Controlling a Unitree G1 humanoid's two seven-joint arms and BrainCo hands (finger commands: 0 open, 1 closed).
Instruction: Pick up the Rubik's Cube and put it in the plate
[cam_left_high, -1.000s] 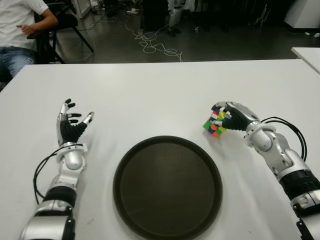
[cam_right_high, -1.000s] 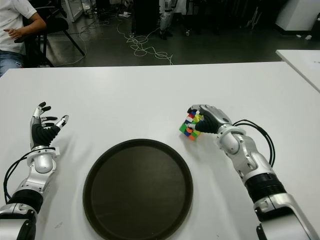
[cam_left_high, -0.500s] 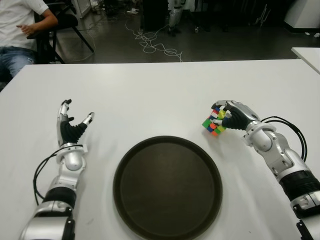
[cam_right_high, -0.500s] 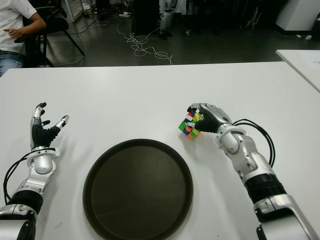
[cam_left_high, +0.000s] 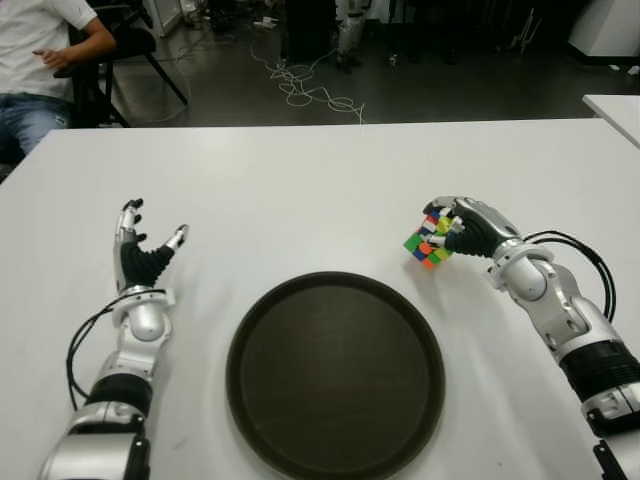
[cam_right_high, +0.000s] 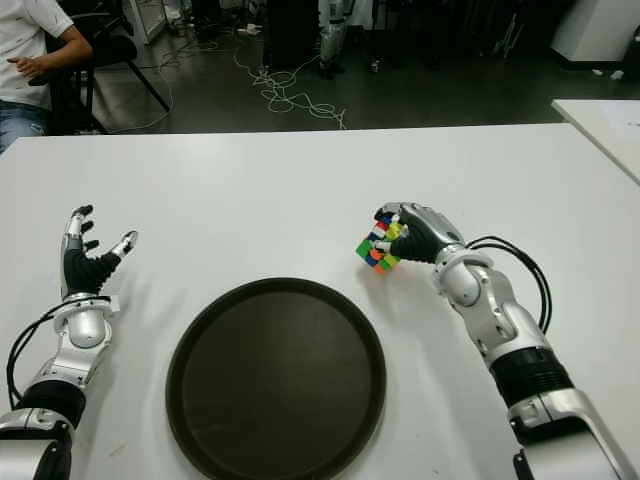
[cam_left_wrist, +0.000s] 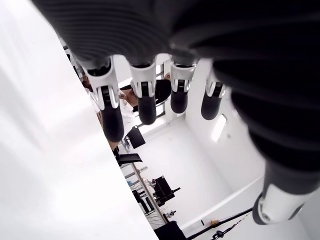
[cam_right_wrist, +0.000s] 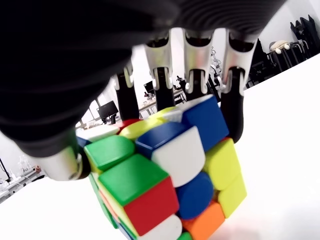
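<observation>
Nearest to me sits the plate (cam_left_high: 335, 375), a round, dark brown tray with a raised rim and a matte, faintly grained floor, lying flat on the smooth white table (cam_left_high: 300, 190). Its near edge is cut off at the bottom of the right eye view.

Just beyond the plate's far right rim I see my right hand (cam_left_high: 468, 226) wrapped around the Rubik's Cube (cam_left_high: 428, 240). In the wrist view, four ribbed black fingers (cam_right_wrist: 162, 90) with metal joints fold over its top while the thumb presses one side. The cube is glossy plastic with rounded, pillowed tiles in green, blue, red, yellow, orange and white, tilted on a corner; I cannot tell whether it touches the table.

My left hand (cam_left_high: 140, 255) shows left of the plate, fingers spread upward, holding nothing.

Farther back, a seated person (cam_left_high: 40, 60) is cropped at the frame edge, and cables (cam_left_high: 310, 85) trail over the dark floor. I can read no writing anywhere.
</observation>
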